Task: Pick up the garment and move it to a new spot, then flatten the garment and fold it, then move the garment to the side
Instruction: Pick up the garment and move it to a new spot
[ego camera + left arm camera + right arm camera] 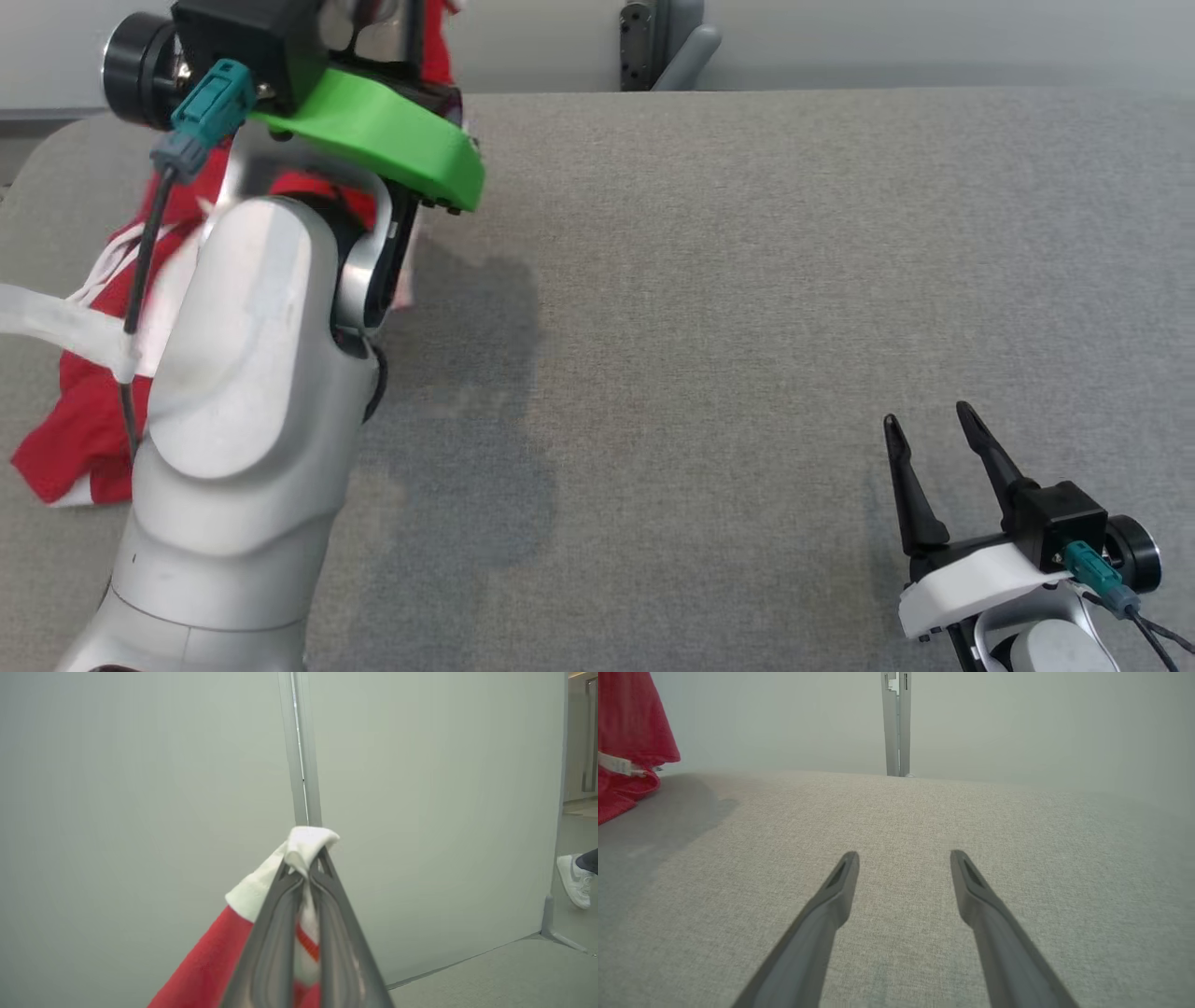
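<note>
Garment (205, 961), red and white, pinched in closed left gripper (306, 856) above far-left bench (747, 280); right gripper (927, 415) near right, empty, fingers spread wide.

Garment (205, 961): red body, white band at the edge, one strip striped red and white. Worktop (747, 280): plain light grey with a fine woven fleck. Left gripper (304, 864) and right gripper (903, 858): dark grey fingers; left wrist mount (392, 140) bright green, right wrist mount (971, 574) white.
</note>
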